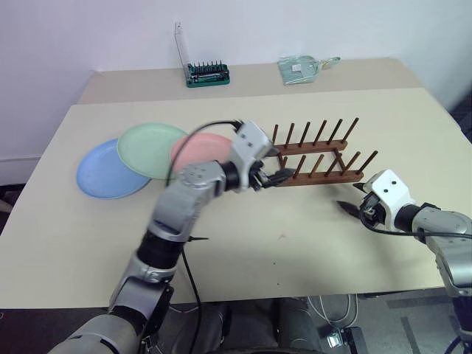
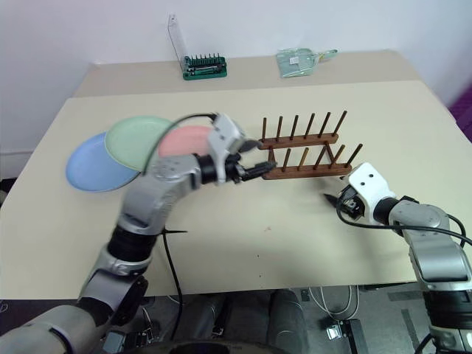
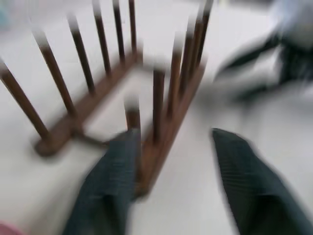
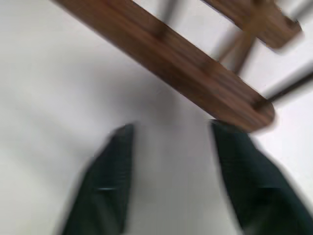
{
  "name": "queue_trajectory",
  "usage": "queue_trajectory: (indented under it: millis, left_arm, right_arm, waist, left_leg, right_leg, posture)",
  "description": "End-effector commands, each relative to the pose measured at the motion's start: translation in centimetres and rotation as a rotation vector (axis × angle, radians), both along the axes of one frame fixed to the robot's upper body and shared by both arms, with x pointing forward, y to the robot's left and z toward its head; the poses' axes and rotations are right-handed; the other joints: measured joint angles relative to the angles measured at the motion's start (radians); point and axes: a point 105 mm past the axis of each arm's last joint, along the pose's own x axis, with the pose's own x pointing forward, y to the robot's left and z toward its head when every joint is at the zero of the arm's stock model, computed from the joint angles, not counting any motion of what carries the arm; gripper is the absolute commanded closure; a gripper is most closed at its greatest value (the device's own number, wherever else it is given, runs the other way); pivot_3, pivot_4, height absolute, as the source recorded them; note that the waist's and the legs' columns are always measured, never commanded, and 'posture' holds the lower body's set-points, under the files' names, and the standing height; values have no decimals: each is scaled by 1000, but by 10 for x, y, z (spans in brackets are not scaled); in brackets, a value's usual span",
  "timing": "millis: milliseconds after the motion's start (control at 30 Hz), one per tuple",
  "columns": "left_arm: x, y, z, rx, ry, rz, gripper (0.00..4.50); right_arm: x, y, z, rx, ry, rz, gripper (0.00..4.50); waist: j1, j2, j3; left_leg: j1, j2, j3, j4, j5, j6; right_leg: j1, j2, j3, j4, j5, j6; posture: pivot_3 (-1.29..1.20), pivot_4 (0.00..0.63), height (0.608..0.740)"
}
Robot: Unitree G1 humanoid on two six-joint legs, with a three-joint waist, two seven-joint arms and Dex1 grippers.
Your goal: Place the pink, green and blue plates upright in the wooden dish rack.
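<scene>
Closest in, the right gripper sits low over the counter just off the near right end of the wooden dish rack, jaws spread wide with nothing between them. Its wrist view has the end of the rack's near rail right past the fingertips.

The left gripper is up at the rack's left end, jaws also wide apart and empty. From its wrist view the near rail's end pegs stand right by one finger, though I can't tell if it's touching the wood.

The rack is empty. All three plates lie flat and overlapping, left of the rack: blue plate farthest left, green plate lapping over it, pink plate nearest the rack and partly hidden behind the left wrist.

Lots of bare counter on the near side and right of the rack. Along the far edge there's a green tray of screwdriver bits and a clear plastic bag, well away from everything.
</scene>
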Motion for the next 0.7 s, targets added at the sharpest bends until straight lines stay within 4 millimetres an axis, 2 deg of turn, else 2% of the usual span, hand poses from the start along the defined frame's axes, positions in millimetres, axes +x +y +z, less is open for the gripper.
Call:
queue_trajectory:
  millis: [33,133,200,267,400,500,633,700]
  left_arm:
    - [0,53,15,-91,37,201,35]
    - [9,110,11,-110,69,554,35]
    - [13,137,4,-110,126,754,35]
    - [8,156,-3,-170,211,918,35]
    - [-10,149,-9,-180,274,934,35]
    - [-21,141,-26,-193,381,923,35]
    - [-23,139,-41,-221,487,942,35]
    - [-21,141,-49,-297,565,985,35]
  right_arm:
    - [-7,10,22,6,-44,61,323]
    - [-5,14,21,6,-48,86,323]
    - [-2,13,19,-5,-46,89,323]
    - [2,15,18,-8,-44,103,323]
    - [9,20,19,-5,-50,140,323]
    - [14,24,20,0,-54,166,323]
    - [18,26,19,-3,-57,174,323]
    - [18,26,19,-5,-61,177,323]
  waist:
    - [-3,0,0]
    - [1,-1,1]
    - [7,-2,1]
    - [9,-4,1]
    - [5,-9,4]
    - [4,-9,4]
    - [4,-9,4]
    - [6,-9,4]
  left_leg:
    - [0,0,0,0,0,0]
    - [1,1,1,0,0,-1]
    - [1,1,0,1,1,-1]
    - [1,1,0,2,0,-1]
    - [0,1,0,2,0,-1]
    - [0,2,0,1,-1,-2]
    - [0,3,0,1,-1,-2]
    - [0,4,0,1,-1,-3]
  right_leg:
    - [0,0,0,0,0,0]
    - [1,3,2,0,0,0]
    - [2,3,2,0,0,0]
    - [3,3,2,-1,0,0]
    - [2,3,1,-2,1,0]
    - [1,4,1,-1,1,0]
    - [2,5,1,-1,1,0]
    - [2,6,1,-1,1,-1]
  posture:
    - [0,150,740]
    - [0,150,740]
    - [0,150,740]
    - [0,150,740]
    - [0,150,740]
    - [0,150,740]
    - [0,150,740]
    - [0,150,740]
